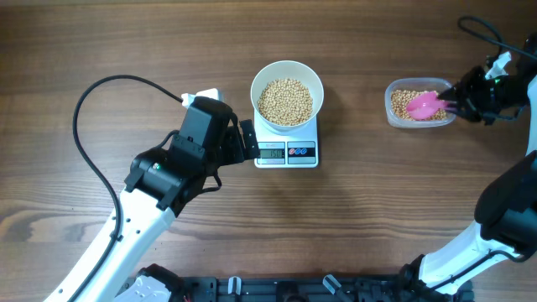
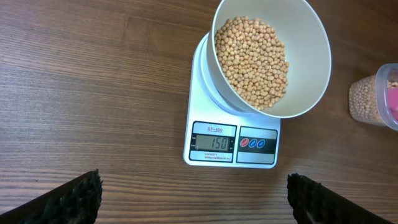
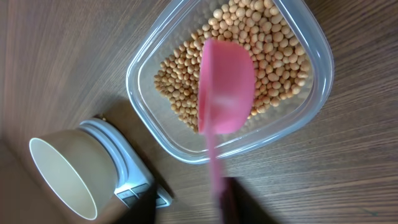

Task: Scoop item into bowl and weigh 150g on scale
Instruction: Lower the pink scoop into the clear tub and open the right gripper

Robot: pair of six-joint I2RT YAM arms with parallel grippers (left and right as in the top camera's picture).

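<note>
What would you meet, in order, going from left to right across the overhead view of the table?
left gripper → bowl → clear container → right gripper. The scale lies under the bowl, so it is left out.

A dark brown wooden table, its grain running left to right, carries everything. A white square kitchen scale stands directly on it near the middle, display edge turned toward the robot, and a clear rounded-rectangle plastic container sits on the wood well apart to the right. On the left, a black cable attached to the left arm arcs in a wide loop above the tabletop.
</note>
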